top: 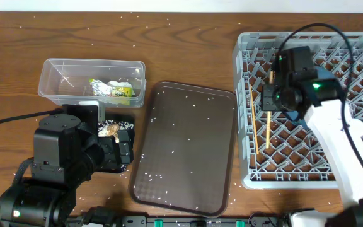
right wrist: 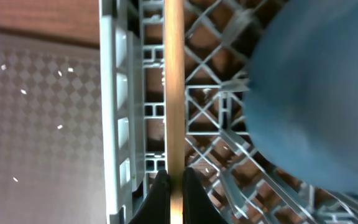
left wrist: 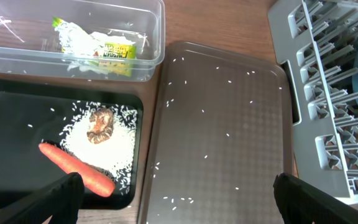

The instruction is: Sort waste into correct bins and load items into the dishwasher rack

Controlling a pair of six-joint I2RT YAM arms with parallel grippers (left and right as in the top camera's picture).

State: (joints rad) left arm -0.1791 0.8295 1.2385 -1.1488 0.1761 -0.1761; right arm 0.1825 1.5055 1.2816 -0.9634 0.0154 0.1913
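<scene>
Right wrist: my right gripper [right wrist: 174, 182] pinches one chopstick [right wrist: 174, 74] over the dishwasher rack [right wrist: 118, 124].
Risk: let go steeply, it may slip through the lattice; my left gripper [left wrist: 179, 190] hangs spread wide.

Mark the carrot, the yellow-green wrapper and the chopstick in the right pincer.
orange carrot [left wrist: 76, 168], left wrist view, middle of its body.
yellow-green wrapper [left wrist: 97, 46], left wrist view, crumpled centre.
chopstick [right wrist: 174, 93], right wrist view, mid-shaft.
</scene>
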